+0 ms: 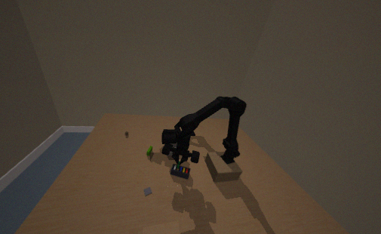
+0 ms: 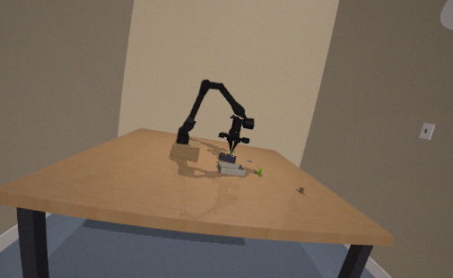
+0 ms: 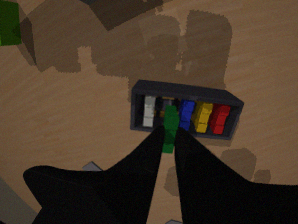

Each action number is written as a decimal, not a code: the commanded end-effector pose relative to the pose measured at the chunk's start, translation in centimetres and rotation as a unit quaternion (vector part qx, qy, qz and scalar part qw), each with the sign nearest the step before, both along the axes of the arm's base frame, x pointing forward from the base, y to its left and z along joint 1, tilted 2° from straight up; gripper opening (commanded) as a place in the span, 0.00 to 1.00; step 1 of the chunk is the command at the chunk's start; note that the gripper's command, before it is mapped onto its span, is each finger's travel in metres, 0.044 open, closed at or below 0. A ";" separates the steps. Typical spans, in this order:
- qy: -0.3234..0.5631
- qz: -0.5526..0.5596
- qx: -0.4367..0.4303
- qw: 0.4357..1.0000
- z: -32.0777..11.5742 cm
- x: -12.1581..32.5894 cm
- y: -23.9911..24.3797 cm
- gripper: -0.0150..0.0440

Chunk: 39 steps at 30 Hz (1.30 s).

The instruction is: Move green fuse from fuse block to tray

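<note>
My gripper (image 1: 179, 162) (image 2: 231, 151) (image 3: 169, 131) is shut on the green fuse (image 3: 171, 119), which points down from the fingertips over the fuse block (image 1: 179, 175) (image 2: 227, 159) (image 3: 180, 89). In the wrist view the fuse looks raised above the block, and a dark open slot shows behind it. The white fuse (image 3: 149, 111) sits on one side of that slot, the blue fuse (image 3: 187, 114) on the other, then the yellow fuse (image 3: 204, 117) and the red fuse (image 3: 220, 119). The pale grey tray (image 2: 231, 171) stands close beside the block; the arm mostly hides it in the top view.
A bright green block (image 1: 149, 151) (image 2: 260, 172) (image 3: 9, 24) stands beyond the tray. A small brown object (image 1: 127, 133) (image 2: 301, 190) lies farther off. A flat grey tile (image 1: 147, 191) (image 2: 249, 160) lies on the table. The arm stands on a box-shaped base (image 1: 225, 173) (image 2: 185, 152).
</note>
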<state>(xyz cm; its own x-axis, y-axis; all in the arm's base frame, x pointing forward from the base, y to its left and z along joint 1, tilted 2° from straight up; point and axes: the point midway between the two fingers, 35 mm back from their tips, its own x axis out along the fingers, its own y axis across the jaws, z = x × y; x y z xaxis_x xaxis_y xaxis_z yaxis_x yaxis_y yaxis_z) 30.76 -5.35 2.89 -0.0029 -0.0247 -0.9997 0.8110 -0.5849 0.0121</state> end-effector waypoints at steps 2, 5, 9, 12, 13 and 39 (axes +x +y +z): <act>-0.001 -0.001 0.002 1.000 0.3 0.1 0.1 0.25; -0.001 -0.001 0.002 1.000 0.7 0.1 0.1 0.25; -0.001 -0.001 0.002 1.000 1.3 0.1 0.1 0.25; -0.001 -0.001 0.002 1.000 1.8 0.1 0.1 0.25; -0.001 -0.001 0.002 1.000 2.0 0.1 0.1 0.25; -0.001 -0.001 -0.001 1.000 2.9 -1.4 -9.6 0.25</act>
